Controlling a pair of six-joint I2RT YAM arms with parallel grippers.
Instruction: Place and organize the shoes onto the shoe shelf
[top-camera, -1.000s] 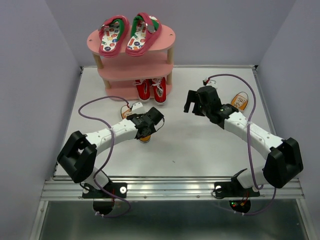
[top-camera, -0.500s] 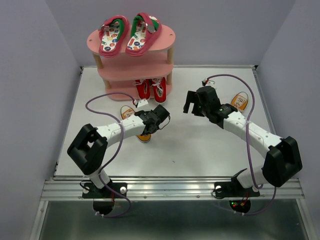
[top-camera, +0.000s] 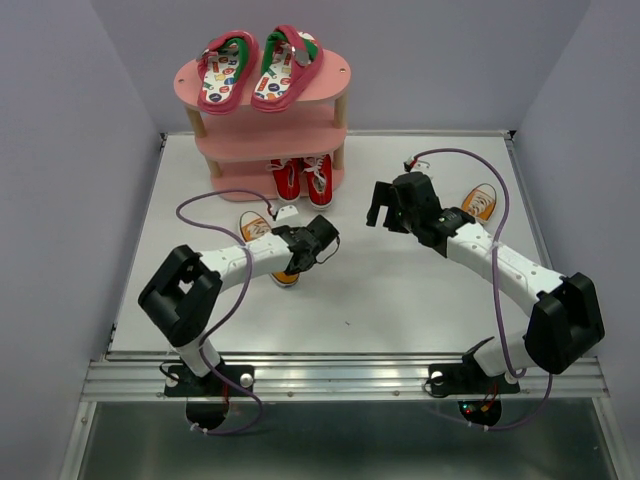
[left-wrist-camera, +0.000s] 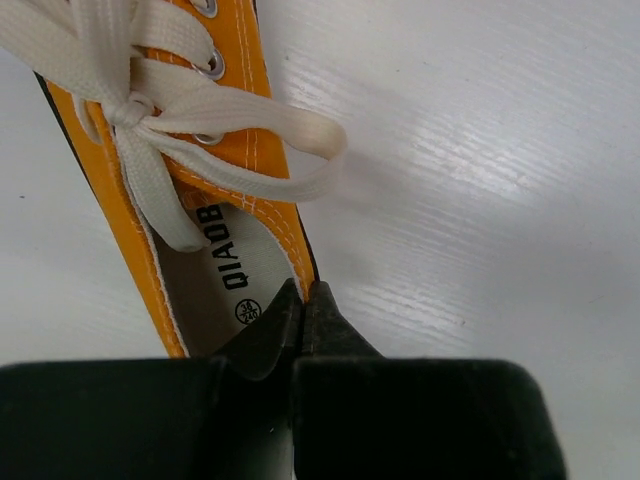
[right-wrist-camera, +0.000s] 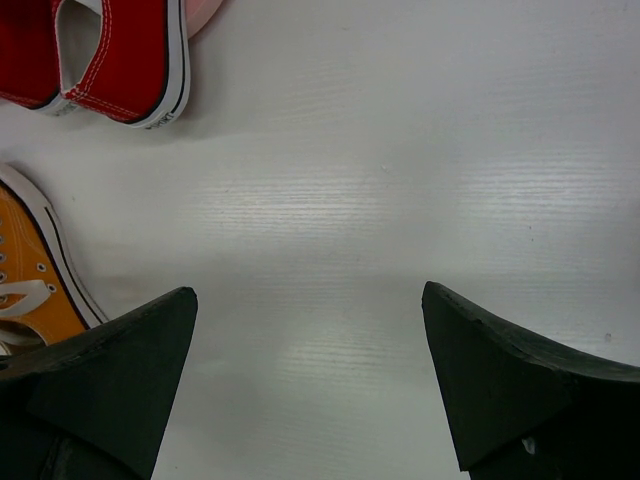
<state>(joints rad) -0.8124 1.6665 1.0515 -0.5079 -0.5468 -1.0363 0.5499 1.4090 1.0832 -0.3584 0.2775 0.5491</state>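
**A:** The left pincer (left-wrist-camera: 303, 305) is clamped tight on the side wall of an orange sneaker (left-wrist-camera: 262, 190), right by the heel opening, centre-left in the overhead view.

**B:** And the right pincer (right-wrist-camera: 308, 295)?

**A:** Spread wide above bare bench (right-wrist-camera: 400, 150), gripping nothing. The second orange sneaker (top-camera: 481, 201) lies at the right, beside that arm.

**B:** The shelf?

**A:** The shoe shelf (top-camera: 335, 75) is upper left, with pink flip-flops (top-camera: 258, 70) on the top board and red sneakers (top-camera: 303, 178) on the bottom one.

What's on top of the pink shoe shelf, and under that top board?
Pink flip-flops lie on the shoe shelf's top board. Red sneakers poke out of the bottom tier. The middle tier is mostly covered from above.
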